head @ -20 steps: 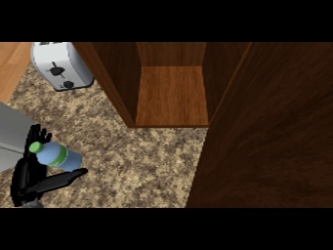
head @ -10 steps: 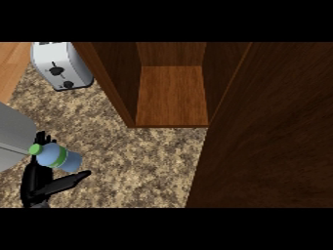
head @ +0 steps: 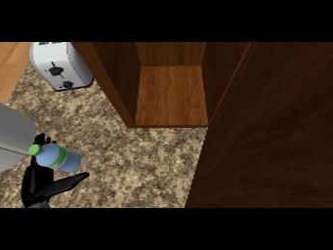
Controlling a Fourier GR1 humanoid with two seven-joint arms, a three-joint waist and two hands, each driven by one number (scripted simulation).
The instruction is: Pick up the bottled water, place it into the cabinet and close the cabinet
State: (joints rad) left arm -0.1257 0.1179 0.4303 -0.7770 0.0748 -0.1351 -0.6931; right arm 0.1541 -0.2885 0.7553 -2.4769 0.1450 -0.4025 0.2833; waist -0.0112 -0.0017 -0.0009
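Bottled water [head: 59, 158] lies tilted at about 8 o'clock in the head view, its green cap [head: 35, 149] pointing toward 10 o'clock. It is over the speckled counter [head: 140, 161] and outside the cabinet. The left hand [head: 35, 185] is open around it: black fingers [head: 43, 140] stretch behind the capped end and the thumb [head: 68, 180] reaches under the body toward 2 o'clock. The arm comes in from 7 o'clock. The cabinet [head: 173, 97] stands open at 12 o'clock, well apart from the bottle, its wooden shelf bare. Its dark door [head: 284, 136] fills the side from 1 to 5 o'clock. A white toaster [head: 61, 66] sits at 10 o'clock, just beside the cabinet's left wall.
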